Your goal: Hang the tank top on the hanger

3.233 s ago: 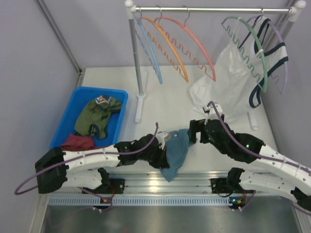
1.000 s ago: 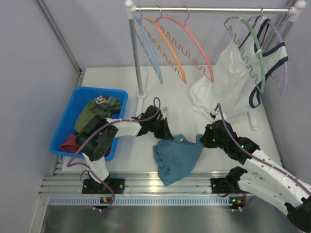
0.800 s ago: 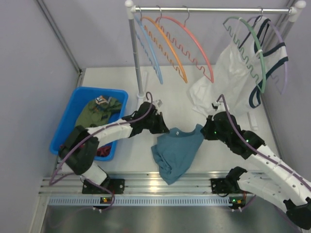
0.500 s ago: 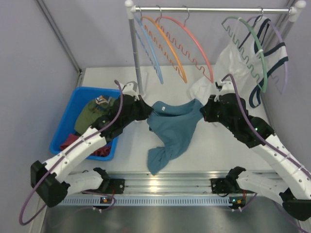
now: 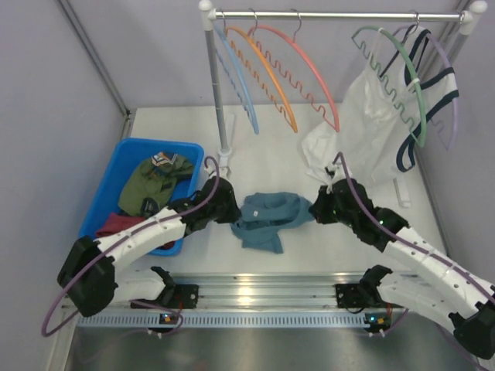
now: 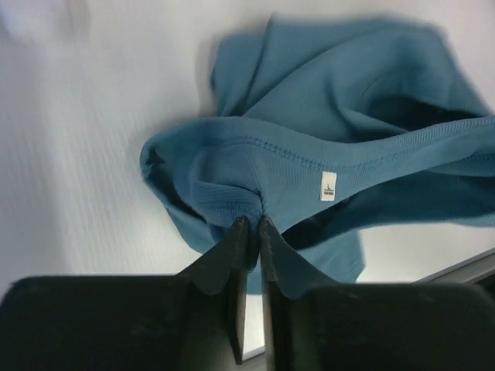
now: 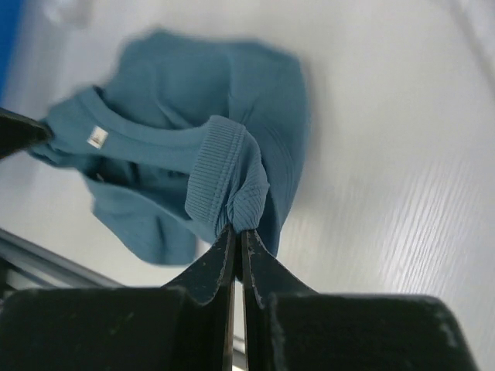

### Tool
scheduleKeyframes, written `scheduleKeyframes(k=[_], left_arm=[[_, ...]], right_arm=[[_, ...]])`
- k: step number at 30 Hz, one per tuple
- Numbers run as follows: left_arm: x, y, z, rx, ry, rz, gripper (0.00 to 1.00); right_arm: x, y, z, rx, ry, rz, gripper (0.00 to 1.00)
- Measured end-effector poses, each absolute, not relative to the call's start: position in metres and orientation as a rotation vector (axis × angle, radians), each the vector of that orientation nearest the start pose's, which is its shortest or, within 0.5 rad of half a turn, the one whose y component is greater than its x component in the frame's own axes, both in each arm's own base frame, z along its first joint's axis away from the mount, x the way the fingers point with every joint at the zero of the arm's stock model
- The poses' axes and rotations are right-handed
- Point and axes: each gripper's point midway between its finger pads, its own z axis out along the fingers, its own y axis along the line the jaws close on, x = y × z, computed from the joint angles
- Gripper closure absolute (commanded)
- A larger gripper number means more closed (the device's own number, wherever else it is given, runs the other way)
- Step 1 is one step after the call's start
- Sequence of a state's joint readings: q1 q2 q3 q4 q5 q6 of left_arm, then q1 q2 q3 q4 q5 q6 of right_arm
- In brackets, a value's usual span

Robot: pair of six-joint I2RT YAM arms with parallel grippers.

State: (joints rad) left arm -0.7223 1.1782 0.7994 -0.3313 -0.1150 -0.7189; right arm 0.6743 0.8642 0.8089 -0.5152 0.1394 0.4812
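Observation:
The teal-blue tank top (image 5: 267,216) lies bunched on the white table between my two grippers. My left gripper (image 5: 234,212) pinches its left edge. In the left wrist view the jaws (image 6: 253,220) stand almost together, with a fold of the tank top (image 6: 309,154) nipped at their tips. My right gripper (image 5: 315,210) is shut on the right edge, and a ribbed hem of the tank top (image 7: 224,185) is bunched at its tips (image 7: 238,230). The salmon hanger (image 5: 309,66) hangs bare on the rail (image 5: 332,15) behind.
Orange (image 5: 271,77) and blue (image 5: 240,85) hangers hang left of the salmon one. A white navy-trimmed top (image 5: 363,124) hangs on the green hanger (image 5: 414,85) at the right. A blue bin (image 5: 124,147) with an olive garment (image 5: 158,182) stands left. The rack's post (image 5: 219,100) rises behind the tank top.
The tank top was held up and stretched between both grippers. Both grippers have since come down, nearer and closer together, and it now lies crumpled on the table.

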Motion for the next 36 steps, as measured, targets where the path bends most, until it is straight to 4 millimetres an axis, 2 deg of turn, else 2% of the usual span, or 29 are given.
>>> scheduleKeyframes(k=[1, 2, 3, 4, 6, 7, 10, 13, 16, 22, 30, 33, 35, 36], left_arm=[[0.236, -0.23, 0.105, -0.035, 2.442, -0.587, 0.71], [0.224, -0.229, 0.084, -0.015, 2.505, -0.566, 0.68], [0.216, -0.229, 0.072, -0.009, 2.549, -0.558, 0.64], [0.207, -0.23, 0.064, 0.004, 2.581, -0.555, 0.62], [0.205, -0.234, 0.067, 0.007, 2.577, -0.579, 0.59], [0.206, -0.236, 0.071, 0.001, 2.562, -0.593, 0.58], [0.21, -0.235, 0.083, -0.043, 2.519, -0.609, 0.56], [0.213, -0.228, 0.094, -0.098, 2.479, -0.599, 0.53], [0.214, -0.217, 0.099, -0.159, 2.456, -0.557, 0.52], [0.212, -0.199, 0.096, -0.24, 2.461, -0.466, 0.52], [0.208, -0.182, 0.09, -0.313, 2.474, -0.378, 0.54], [0.21, -0.181, 0.083, -0.324, 2.481, -0.345, 0.54], [0.21, -0.18, 0.075, -0.321, 2.496, -0.321, 0.55], [0.211, -0.181, 0.07, -0.319, 2.506, -0.309, 0.55]], right_arm=[[0.215, 0.172, 0.159, -0.131, 2.258, 0.518, 1.0], [0.203, 0.169, 0.131, -0.129, 2.323, 0.512, 0.98], [0.191, 0.163, 0.105, -0.129, 2.386, 0.498, 0.94], [0.181, 0.158, 0.087, -0.123, 2.43, 0.486, 0.92], [0.165, 0.149, 0.065, -0.107, 2.489, 0.465, 0.84], [0.162, 0.147, 0.062, -0.102, 2.494, 0.465, 0.74], [0.164, 0.148, 0.07, -0.089, 2.455, 0.494, 0.6], [0.168, 0.151, 0.074, -0.088, 2.432, 0.509, 0.51], [0.172, 0.154, 0.076, -0.09, 2.438, 0.501, 0.48], [0.186, 0.164, 0.079, -0.109, 2.439, 0.485, 0.48], [0.2, 0.17, 0.062, -0.121, 2.478, 0.419, 0.5], [0.205, 0.173, 0.058, -0.128, 2.485, 0.41, 0.56], [0.207, 0.175, 0.055, -0.137, 2.487, 0.403, 0.65], [0.208, 0.175, 0.053, -0.14, 2.492, 0.399, 0.73]])
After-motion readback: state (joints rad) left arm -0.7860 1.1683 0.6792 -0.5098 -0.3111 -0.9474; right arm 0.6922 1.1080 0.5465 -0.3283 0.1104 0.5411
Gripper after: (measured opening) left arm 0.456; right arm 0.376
